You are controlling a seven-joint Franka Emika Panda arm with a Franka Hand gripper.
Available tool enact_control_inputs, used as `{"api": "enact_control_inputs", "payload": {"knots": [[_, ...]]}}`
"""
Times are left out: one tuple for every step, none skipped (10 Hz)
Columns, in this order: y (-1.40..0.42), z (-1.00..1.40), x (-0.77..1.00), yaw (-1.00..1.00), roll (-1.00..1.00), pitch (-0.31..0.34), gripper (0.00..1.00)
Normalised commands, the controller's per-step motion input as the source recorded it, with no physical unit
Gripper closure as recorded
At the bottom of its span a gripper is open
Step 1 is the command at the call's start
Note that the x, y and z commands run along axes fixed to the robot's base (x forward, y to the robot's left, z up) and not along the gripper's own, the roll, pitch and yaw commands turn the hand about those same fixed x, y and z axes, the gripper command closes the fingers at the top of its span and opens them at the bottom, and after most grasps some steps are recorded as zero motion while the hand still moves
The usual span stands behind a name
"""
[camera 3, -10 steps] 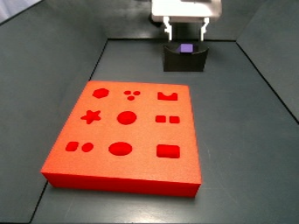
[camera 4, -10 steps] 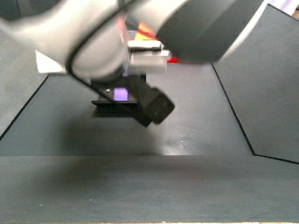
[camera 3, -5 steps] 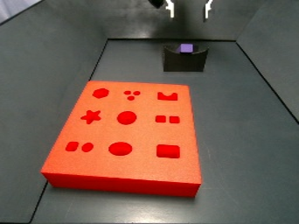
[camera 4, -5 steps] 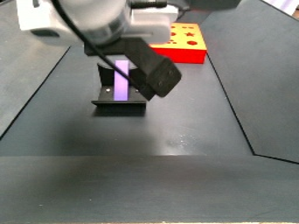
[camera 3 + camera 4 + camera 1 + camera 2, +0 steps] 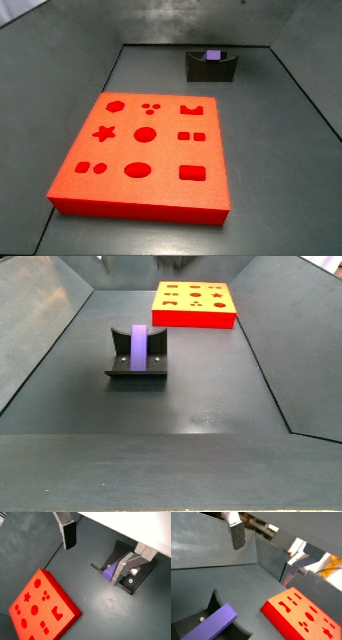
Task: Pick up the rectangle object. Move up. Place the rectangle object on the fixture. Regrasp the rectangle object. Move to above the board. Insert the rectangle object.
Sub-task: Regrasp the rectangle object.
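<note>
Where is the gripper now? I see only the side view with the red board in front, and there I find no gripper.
Observer: It shows only in the wrist views. There the gripper hangs above the floor, open, with nothing between its fingers.
Operator: And how does the purple piece lie? I see only its small end.
Observer: In a side view the rectangle object lies lengthwise in the fixture, between its two raised walls, and nothing holds it.
</note>
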Motion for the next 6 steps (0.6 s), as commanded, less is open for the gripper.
{"api": "enact_control_inputs", "payload": {"knots": [[-0.36, 0.07, -0.02, 0.01, 1.00, 0.044, 0.00], [-0.09, 0.04, -0.01, 0.01, 1.00, 0.044, 0.00], [-0.03, 0.05, -0.02, 0.01, 1.00, 0.045, 0.00], [-0.04, 0.02, -0.01, 0.01, 1.00, 0.040, 0.00], [-0.04, 0.01, -0.02, 0.01, 1.00, 0.035, 0.00], [-0.03, 0.02, -0.02, 0.01, 1.00, 0.031, 0.00]]}}
